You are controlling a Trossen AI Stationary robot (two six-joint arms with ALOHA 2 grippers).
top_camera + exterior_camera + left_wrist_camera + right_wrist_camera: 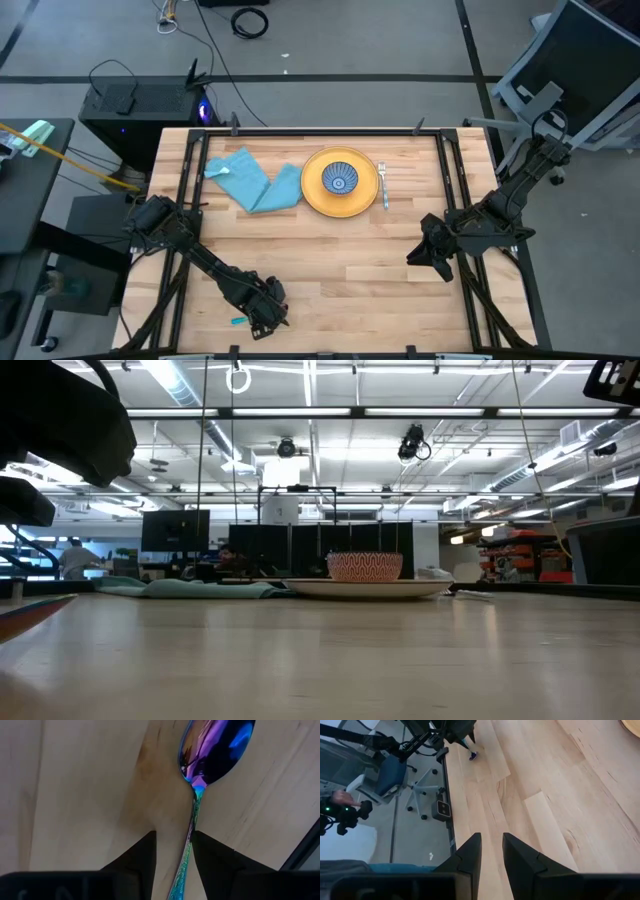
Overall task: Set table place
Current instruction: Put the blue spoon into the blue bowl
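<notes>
The spoon (pixel 215 750), with a purple head and a teal handle, lies flat on the wood near the table's near-left corner. Its handle end (pixel 237 321) pokes out beside my left gripper (pixel 264 314). My left gripper (pixel 174 832) points down over it, open, one finger on each side of the handle (pixel 187 860). The yellow plate (pixel 312 190) sits at the far middle with the blue patterned bowl (pixel 340 181) on it. The fork (pixel 382 183) lies right of the plate, the light blue napkin (pixel 255 182) left of it. My right gripper (pixel 420 254) hovers over the table's right side, open by a narrow gap (pixel 492 836).
Black rails (pixel 452 190) run along the table's sides. Bare wood (pixel 340 270) stretches between the two grippers and the plate. In the low view the plate (pixel 365 589), bowl (pixel 364 567) and napkin (pixel 190 589) line the far side. An office chair (pixel 575 60) stands beyond the far-right corner.
</notes>
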